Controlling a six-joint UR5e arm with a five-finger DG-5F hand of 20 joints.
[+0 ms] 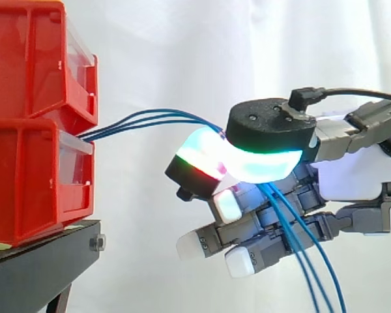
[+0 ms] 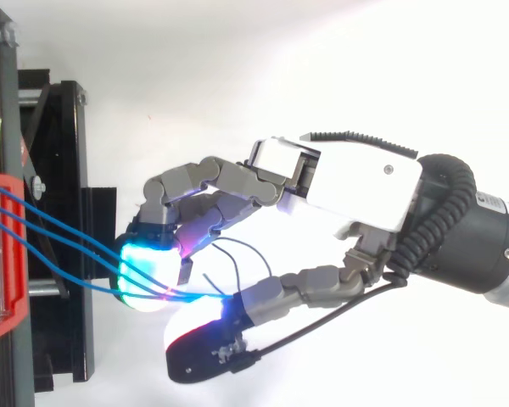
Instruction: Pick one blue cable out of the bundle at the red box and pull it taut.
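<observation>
Side view shows the hand (image 1: 274, 130) pinching the blue cables (image 1: 138, 119) between thumb and fingertip, ready to pull from the red box (image 1: 26, 176).

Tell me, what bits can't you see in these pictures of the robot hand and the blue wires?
- Side view: the hand's glowing pads cover the pinch, so how many of the blue cables it really grips is unclear.
- Side view: the cables' lower ends are cut off by the bottom edge.
- Side view: where the cables start inside the red box is hidden behind its front.
</observation>
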